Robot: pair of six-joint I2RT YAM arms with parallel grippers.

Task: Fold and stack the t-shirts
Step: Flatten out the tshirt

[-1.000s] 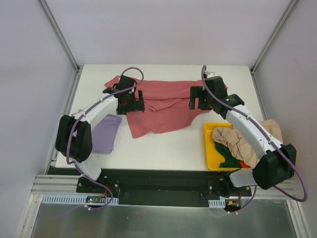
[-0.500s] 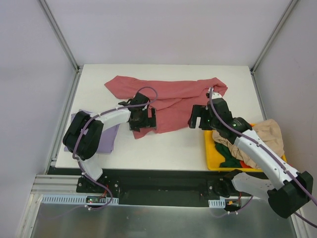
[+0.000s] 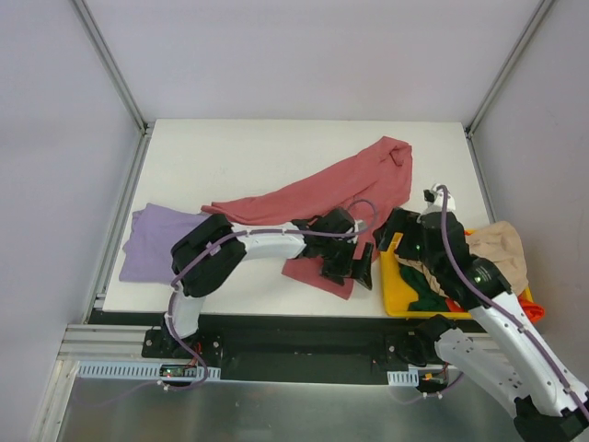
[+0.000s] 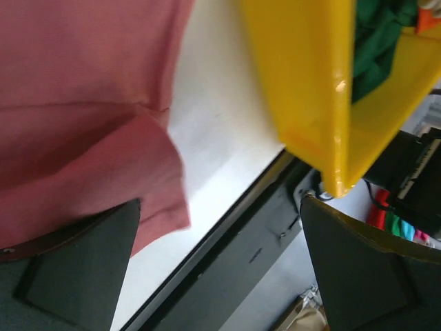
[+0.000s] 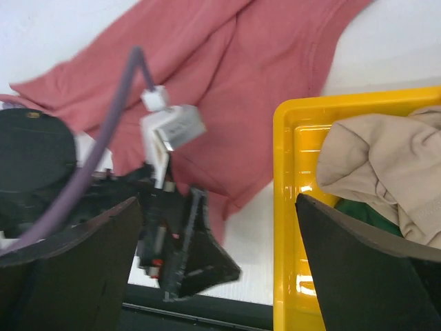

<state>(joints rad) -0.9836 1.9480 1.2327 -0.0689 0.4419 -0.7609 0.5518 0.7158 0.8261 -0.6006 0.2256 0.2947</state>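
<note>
The dusty pink-red t-shirt [image 3: 336,184] lies in a diagonal band from the far right to the near middle of the table. It also shows in the left wrist view [image 4: 83,103] and the right wrist view [image 5: 234,83]. My left gripper [image 3: 354,262] [image 4: 220,200] is open just past the shirt's near corner, by the bin, with cloth beside its left finger. My right gripper [image 3: 391,230] [image 5: 219,200] is open and empty above the bin's left wall. The lavender t-shirt [image 3: 161,244] lies folded at the left. Beige [image 3: 492,249] and green [image 3: 428,296] t-shirts sit in the bin.
The yellow bin [image 3: 391,290] [image 4: 310,83] [image 5: 289,207] stands at the near right corner. The left arm [image 3: 267,244] stretches across the near side of the table, close to the right gripper. The table's near edge [image 4: 227,207] runs on the near side of the left gripper.
The left arm has swept right and toward the near edge, and the pink-red shirt went with it into a diagonal band. The right gripper has drawn back over the bin's left wall.
</note>
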